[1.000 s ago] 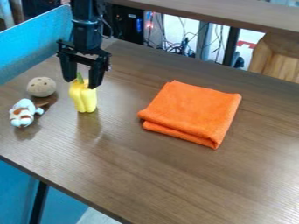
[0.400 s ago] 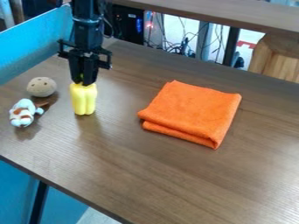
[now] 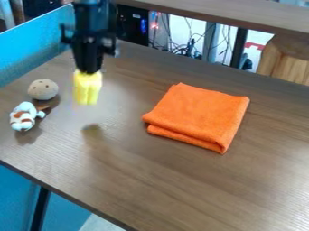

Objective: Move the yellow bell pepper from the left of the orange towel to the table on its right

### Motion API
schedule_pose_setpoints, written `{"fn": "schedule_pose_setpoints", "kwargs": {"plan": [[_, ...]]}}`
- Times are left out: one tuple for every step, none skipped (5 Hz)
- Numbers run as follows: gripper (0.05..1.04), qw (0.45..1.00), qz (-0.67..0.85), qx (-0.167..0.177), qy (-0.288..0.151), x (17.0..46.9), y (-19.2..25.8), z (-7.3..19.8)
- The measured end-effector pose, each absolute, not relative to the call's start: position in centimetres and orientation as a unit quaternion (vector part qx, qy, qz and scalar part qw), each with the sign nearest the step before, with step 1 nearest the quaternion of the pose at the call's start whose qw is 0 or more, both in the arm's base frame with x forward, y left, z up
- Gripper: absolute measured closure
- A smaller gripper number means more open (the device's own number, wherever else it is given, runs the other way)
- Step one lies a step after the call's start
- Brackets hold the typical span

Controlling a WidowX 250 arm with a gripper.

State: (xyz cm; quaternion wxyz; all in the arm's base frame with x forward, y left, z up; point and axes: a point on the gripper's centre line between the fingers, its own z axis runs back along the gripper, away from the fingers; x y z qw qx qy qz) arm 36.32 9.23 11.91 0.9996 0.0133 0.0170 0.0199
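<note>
One bell pepper (image 3: pixel 87 89), bright yellow, blocky, with lengthwise lobes. Pose: upright, lobed end down. State: held at its top, which my jaws cover, its base raised off the desk (image 3: pixel 158 182). Location: above the camera view's left part.

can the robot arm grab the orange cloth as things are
Probably not: the end effector is closed on the yellow pepper, held above the table. The way across to the orange cloth looks free, though, with nothing standing between.
</note>
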Motion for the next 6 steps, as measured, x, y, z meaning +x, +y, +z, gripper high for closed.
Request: {"fn": "schedule_pose_setpoints", "kwargs": {"plan": [[0.855,0.997,-0.074,-0.017,-0.005,36.0,4.1,12.7],[0.855,0.986,-0.156,-0.064,-0.011,35.1,-0.7,12.8],[0.855,0.965,-0.243,-0.102,-0.021,34.8,-4.9,12.6],[0.855,0.947,-0.309,-0.084,-0.010,35.3,-10.1,11.3],[0.855,0.928,-0.369,-0.057,-0.007,35.3,-15.2,10.7],[0.855,0.915,-0.402,-0.034,0.000,35.3,-20.1,9.4]]}}
